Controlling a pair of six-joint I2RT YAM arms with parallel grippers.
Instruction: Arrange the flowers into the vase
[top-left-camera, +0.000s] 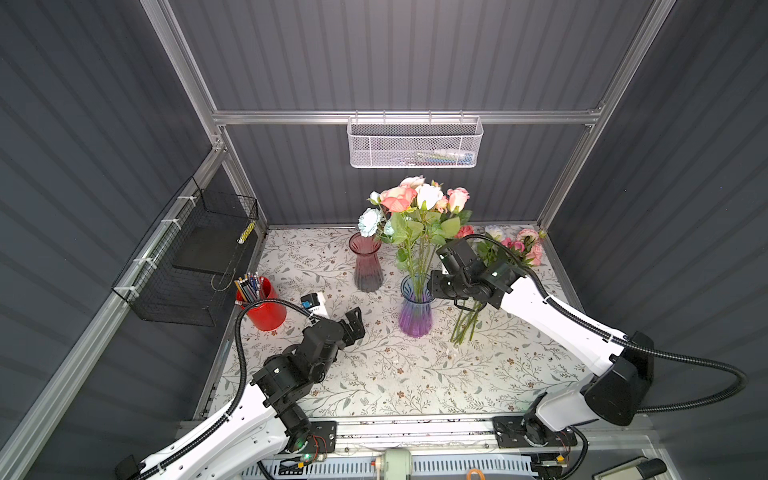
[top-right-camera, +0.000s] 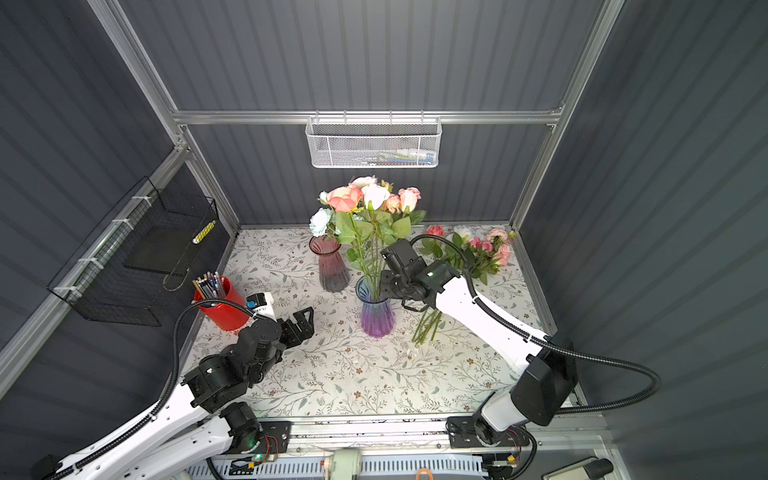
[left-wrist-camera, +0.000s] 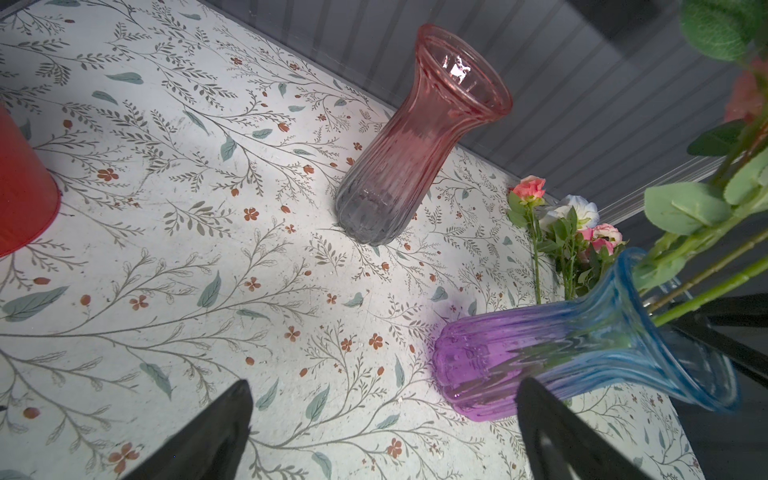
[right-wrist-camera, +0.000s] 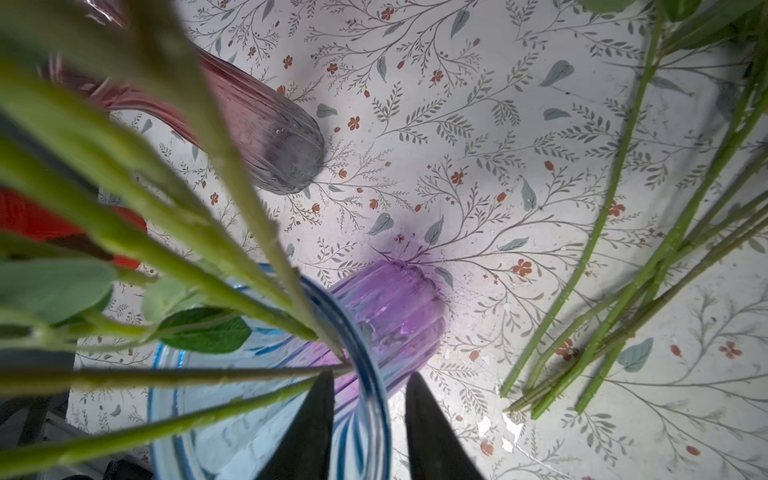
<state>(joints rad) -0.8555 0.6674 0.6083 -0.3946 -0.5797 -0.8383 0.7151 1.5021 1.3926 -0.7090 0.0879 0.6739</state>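
The flowers (top-left-camera: 415, 199) (top-right-camera: 374, 199) stand up in the blue and purple vase (top-left-camera: 415, 311) (top-right-camera: 377, 318) near the middle of the table (top-left-camera: 415, 374) (top-right-camera: 353, 374). Their pink, white and pale blue heads sit high above the vase's mouth, and their green stems go down into the glass. More loose flowers (top-left-camera: 467, 326) (top-right-camera: 428, 328) (right-wrist-camera: 623, 291) lie flat on the table just beside the vase, on the right arm's side. Their cut ends point to the front and their heads lie near the back wall. The right gripper (right-wrist-camera: 372, 374) (top-left-camera: 436, 286) hangs right at the mouth of the vase. In the right wrist view its two black fingers (right-wrist-camera: 316, 424) stand a little apart, one over the inside of the vase and one outside, with the blue rim between them. Whether they touch the glass cannot be told. No stem is between them. The left gripper (top-left-camera: 355, 322) (top-right-camera: 303, 320) (left-wrist-camera: 384, 382) is near the vase on the left arm's side, a bit toward the front. Its fingers are spread wide and hold nothing. A pink vase (top-left-camera: 366, 266) (top-right-camera: 330, 266) (left-wrist-camera: 407, 166) stands upright behind the blue and purple vase, toward the left arm's side, not touching it. A red cup (top-left-camera: 266, 309) (top-right-camera: 226, 307) full of pencils (top-left-camera: 248, 286) stands well apart from the vase, farther out on that same side.
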